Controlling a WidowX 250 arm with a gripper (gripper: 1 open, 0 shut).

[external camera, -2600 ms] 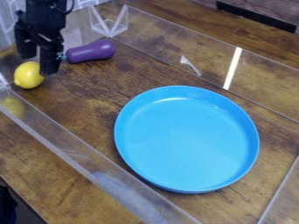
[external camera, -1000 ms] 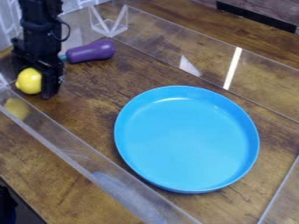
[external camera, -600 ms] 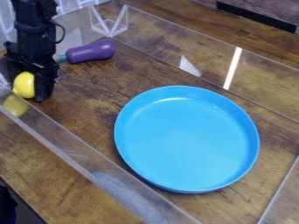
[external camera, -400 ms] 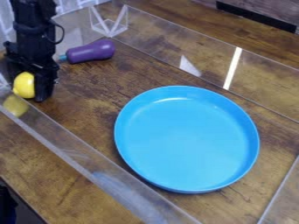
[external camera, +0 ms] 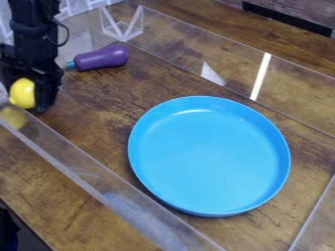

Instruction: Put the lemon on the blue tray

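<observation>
Yellow and glossy, the lemon [external camera: 23,93] sits between the fingers of the gripper [external camera: 26,95] at the far left edge of the only view, well apart from the blue tray [external camera: 210,155]. The jaws stand partly closed around the fruit, dark fingers pressing on either side of it, so the lemon reads as gripped rather than merely flanked. It seems to hang just clear of the wooden table [external camera: 157,74], though the blur there leaves that uncertain.

From the blue tray, the lemon lies up and to the left, across a broad stretch of bare wood. The coming move turns on that one relation: the carry would have to run rightward and toward the camera, from the table's left border to the tray's open centre. A purple eggplant [external camera: 100,58] lies beyond the lemon, also up and left of the tray and off the likely path.

Only one arm is present, reaching down almost vertically over the fruit. The lemon's long axis cannot be told with confidence; what shows between the fingers looks slightly taller than wide, suggesting it stands roughly upright, but motion blur softens its outline.
</observation>
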